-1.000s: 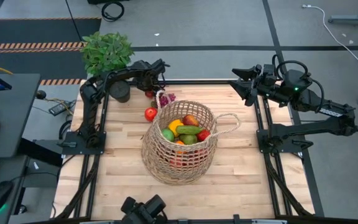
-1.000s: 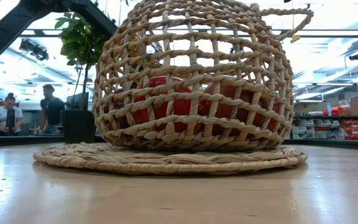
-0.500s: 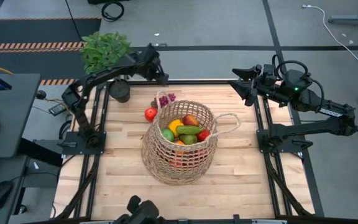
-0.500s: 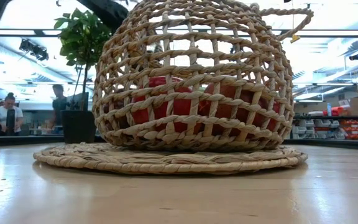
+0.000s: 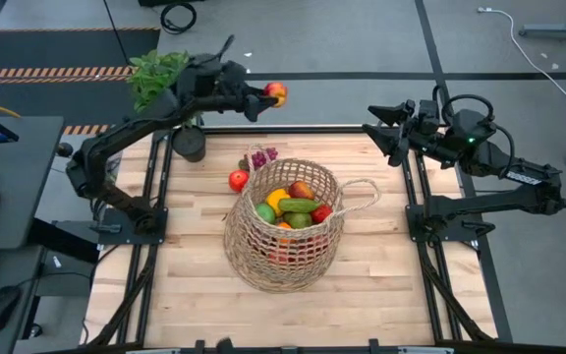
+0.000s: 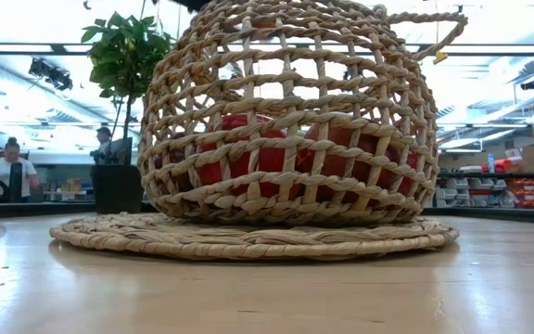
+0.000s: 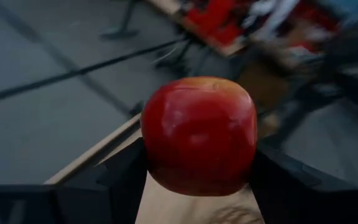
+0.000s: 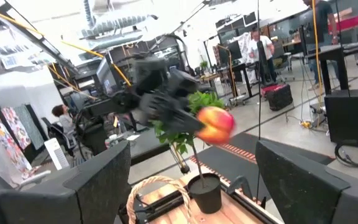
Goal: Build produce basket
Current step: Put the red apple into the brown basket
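Left gripper pinches red apple high beyond basket — drop early and you miss rim. Right gripper spread, parked beside basket.

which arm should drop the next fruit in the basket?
Left. Its gripper already holds a red apple, raised beyond the basket. The right gripper is open and empty at the table's far right corner.
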Controlling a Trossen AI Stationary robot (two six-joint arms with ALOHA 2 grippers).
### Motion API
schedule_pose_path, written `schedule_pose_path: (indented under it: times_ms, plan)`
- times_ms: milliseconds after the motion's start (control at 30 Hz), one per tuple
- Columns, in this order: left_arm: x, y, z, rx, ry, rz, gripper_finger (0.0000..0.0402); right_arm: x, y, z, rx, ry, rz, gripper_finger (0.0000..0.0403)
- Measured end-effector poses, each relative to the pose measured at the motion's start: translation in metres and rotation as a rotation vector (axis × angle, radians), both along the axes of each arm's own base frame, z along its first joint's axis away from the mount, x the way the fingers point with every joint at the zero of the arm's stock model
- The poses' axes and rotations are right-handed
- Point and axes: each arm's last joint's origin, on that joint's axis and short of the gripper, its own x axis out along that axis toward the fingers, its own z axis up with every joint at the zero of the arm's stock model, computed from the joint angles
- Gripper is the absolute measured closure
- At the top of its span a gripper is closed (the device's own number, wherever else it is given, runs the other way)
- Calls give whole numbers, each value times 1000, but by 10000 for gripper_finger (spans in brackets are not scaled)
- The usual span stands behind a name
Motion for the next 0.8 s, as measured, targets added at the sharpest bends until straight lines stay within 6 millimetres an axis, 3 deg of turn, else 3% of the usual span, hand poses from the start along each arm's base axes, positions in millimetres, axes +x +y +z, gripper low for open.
schedule_pose_path:
  times_ms: [267, 533, 800]
  plan:
    - [8, -56, 31, 69, -167, -242, 150, 0, 0, 1, -8, -6, -1, 54]
    - [21, -102, 35, 157, -182, -406, 148, 0, 0, 2, 14, -23, 3, 54]
    - [32, -131, 31, 708, -78, -495, 144, 0, 0, 1, 13, -22, 3, 54]
